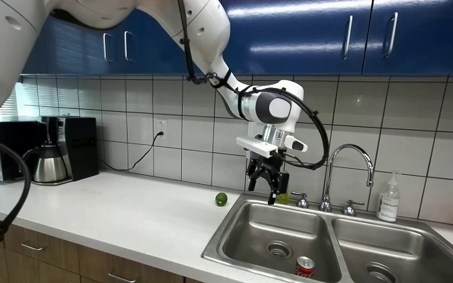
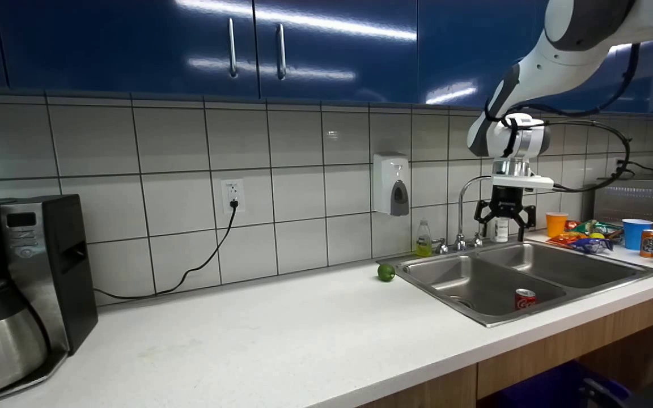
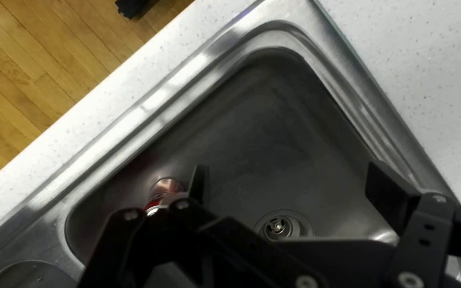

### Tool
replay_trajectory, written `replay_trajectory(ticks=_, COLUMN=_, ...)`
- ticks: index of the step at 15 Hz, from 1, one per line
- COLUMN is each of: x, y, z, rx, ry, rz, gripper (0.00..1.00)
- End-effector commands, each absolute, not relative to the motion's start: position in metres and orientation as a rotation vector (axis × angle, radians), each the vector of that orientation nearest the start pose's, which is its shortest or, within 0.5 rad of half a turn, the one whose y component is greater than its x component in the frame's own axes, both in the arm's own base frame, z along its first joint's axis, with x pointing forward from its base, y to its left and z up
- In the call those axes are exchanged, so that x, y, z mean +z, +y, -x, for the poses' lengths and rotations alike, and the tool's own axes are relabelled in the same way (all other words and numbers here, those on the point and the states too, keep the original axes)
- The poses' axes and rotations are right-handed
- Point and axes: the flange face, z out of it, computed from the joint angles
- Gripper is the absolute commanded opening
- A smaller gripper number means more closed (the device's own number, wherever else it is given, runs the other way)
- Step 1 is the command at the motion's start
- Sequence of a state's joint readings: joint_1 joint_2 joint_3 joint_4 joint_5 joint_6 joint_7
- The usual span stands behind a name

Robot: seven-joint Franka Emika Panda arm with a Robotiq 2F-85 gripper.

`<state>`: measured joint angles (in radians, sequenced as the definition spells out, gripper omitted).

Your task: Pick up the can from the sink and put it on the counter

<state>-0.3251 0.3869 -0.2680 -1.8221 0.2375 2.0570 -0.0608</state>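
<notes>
The red can (image 1: 305, 268) with a silvery top stands in the sink's basin nearer the long counter, close to the front wall. It also shows in an exterior view (image 2: 525, 300). In the wrist view the can (image 3: 153, 208) is mostly hidden behind a finger. The steel sink (image 1: 226, 228) is set into the off-white counter (image 1: 132, 208). My gripper (image 1: 262, 193) points down above the basin nearer the long counter, well above and apart from the can. In the wrist view the gripper (image 3: 294, 186) is wide open, with nothing between its fingers.
A chrome faucet (image 1: 330, 169) rises behind the sink. A soap bottle (image 1: 389, 200) and a yellow-green bottle (image 2: 423, 241) stand at the back edge. A small green ball (image 1: 221, 199) lies beside the sink. Cups (image 2: 636, 233) and snack bags (image 2: 590, 243) lie beyond; a coffee maker (image 1: 77, 147) stands opposite.
</notes>
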Motion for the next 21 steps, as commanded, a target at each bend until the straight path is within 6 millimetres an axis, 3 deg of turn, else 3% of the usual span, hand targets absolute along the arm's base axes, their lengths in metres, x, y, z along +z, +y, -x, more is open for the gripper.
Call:
replay_trajectory(ticks=1, x=0.306, y=-0.364, z=-0.546, rx=0.115, ry=0.999, rz=2.842, gripper=1.00)
replay_trajectory(ticks=9, x=0.270, y=-0.408, z=-0.557, rx=0.109, ry=1.063, rz=2.865, gripper=1.00)
replay_trajectory(ticks=21, x=0.205, y=-0.442, z=-0.567, rx=0.122, ry=1.101, rz=2.894, gripper=1.00)
